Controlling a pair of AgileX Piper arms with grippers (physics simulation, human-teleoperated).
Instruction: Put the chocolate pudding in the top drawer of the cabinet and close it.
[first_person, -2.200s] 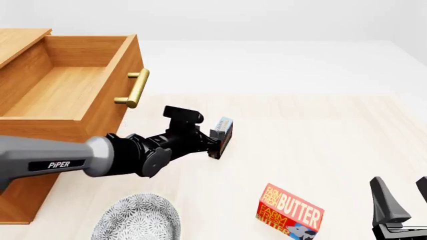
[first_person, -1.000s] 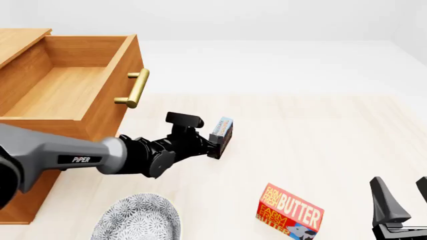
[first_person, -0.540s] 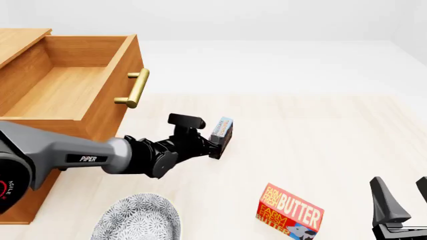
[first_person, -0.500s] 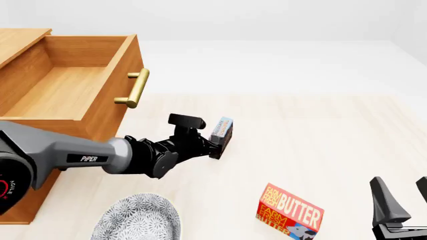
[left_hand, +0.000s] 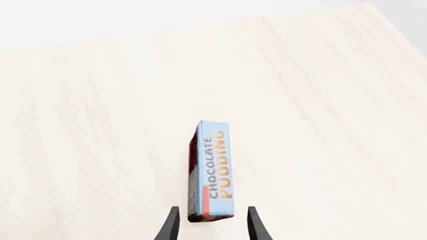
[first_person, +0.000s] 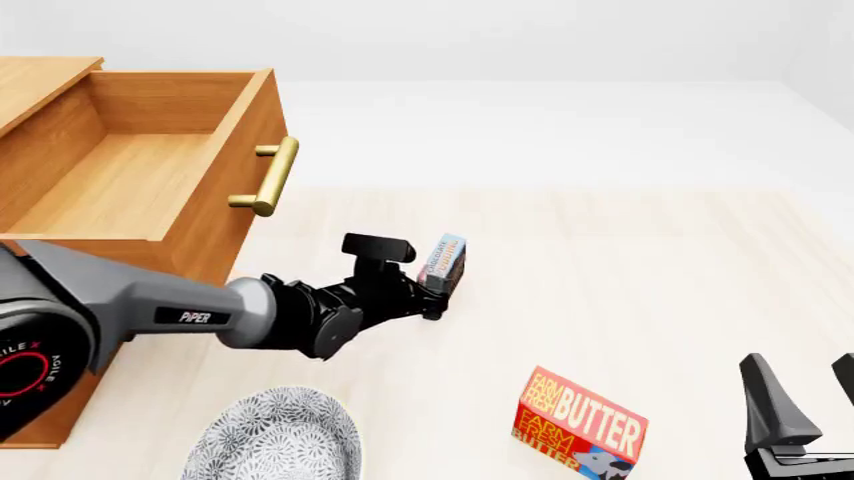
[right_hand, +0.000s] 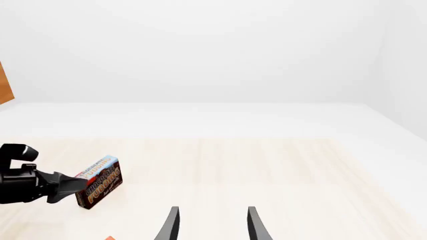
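The chocolate pudding (first_person: 442, 262) stands on a narrow edge on the table, light blue face up, to the right of the cabinet (first_person: 34, 85). My left gripper (first_person: 430, 290) is open, and the box's near end (left_hand: 212, 170) lies between its fingertips with a small gap on each side. The right wrist view shows the pudding (right_hand: 100, 189) with the left gripper (right_hand: 63, 187) at its end. The top drawer (first_person: 134, 170) is pulled out and empty, its brass handle (first_person: 271, 178) facing right. My right gripper (first_person: 807, 400) is open and empty at the near right.
A red "BUTTER" box (first_person: 581, 422) stands near the front edge, between the two grippers. A patterned grey bowl (first_person: 274, 440) sits at the front, below my left arm. The drawer's front corner is close to the left arm.
My left gripper has crept a little forward and lower towards the pudding's near end. The pudding and the right arm have not moved.
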